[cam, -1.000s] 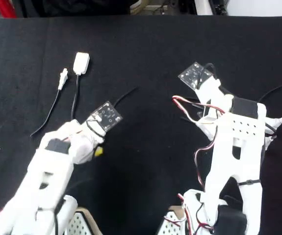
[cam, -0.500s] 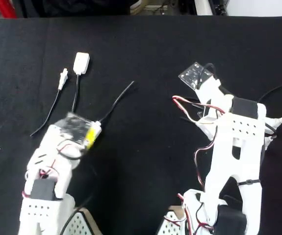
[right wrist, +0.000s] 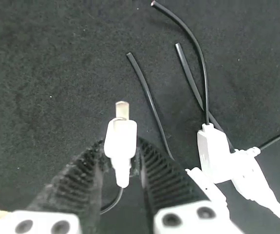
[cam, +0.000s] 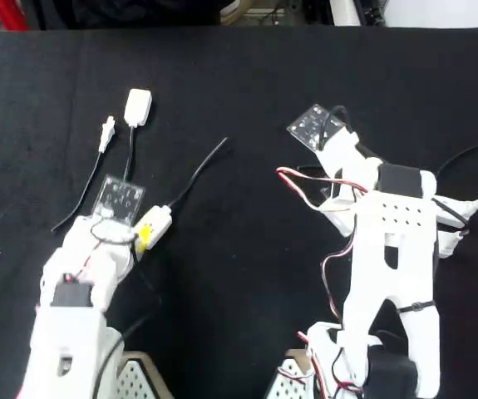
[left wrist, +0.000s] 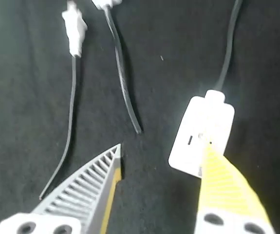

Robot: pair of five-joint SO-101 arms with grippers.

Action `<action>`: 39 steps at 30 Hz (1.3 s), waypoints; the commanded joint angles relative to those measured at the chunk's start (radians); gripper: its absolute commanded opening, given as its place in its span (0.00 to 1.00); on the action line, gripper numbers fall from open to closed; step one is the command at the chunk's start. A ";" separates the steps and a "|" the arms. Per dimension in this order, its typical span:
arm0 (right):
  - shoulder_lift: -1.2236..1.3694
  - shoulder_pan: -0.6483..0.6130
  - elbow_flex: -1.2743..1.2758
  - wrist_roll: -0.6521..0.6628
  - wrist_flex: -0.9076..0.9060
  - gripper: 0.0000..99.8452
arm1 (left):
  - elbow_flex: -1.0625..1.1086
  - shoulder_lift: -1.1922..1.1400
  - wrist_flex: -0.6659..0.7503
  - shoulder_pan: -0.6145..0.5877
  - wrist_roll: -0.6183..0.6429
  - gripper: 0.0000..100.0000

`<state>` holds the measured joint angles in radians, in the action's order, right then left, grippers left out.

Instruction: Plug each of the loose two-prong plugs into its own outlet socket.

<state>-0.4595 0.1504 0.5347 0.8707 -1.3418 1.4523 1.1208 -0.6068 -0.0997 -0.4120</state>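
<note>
Left arm (cam: 72, 283): white plastic shell, 1 black motor block, thin red and black wires near the wrist.
Left wrist board (cam: 120, 196): small square grey circuit board with dots.
Left gripper (left wrist: 162, 146): ribbed jaws, 1 grey-white with a yellow edge, 1 yellow; white bases with 2 screw holes each.
Right arm (cam: 392, 249): white shell, plate with rows of small holes, black motor block, black band.
Right arm cables (cam: 305, 184): red and white wires in loops, plus black leads.
Right wrist board (cam: 309, 126): small square grey circuit board.
Right gripper (right wrist: 120, 146): black ribbed jaws, white bases with 2 screw holes each.
</note>
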 commanded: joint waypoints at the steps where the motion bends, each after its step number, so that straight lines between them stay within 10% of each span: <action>1: -0.004 -0.009 -0.002 -0.009 0.006 0.01 | -0.194 -0.295 0.020 0.015 -0.017 0.25; 11: -0.004 -0.006 -0.002 -0.006 0.009 0.01 | -0.348 -0.686 0.129 0.047 -0.043 0.23; 39: -0.004 -0.011 -0.004 -0.009 0.011 0.01 | -0.383 -0.497 -0.213 0.110 -0.285 0.23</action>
<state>-0.4595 0.1504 0.5363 0.8707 -1.3418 1.1515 0.5685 -0.7403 0.0031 -0.7050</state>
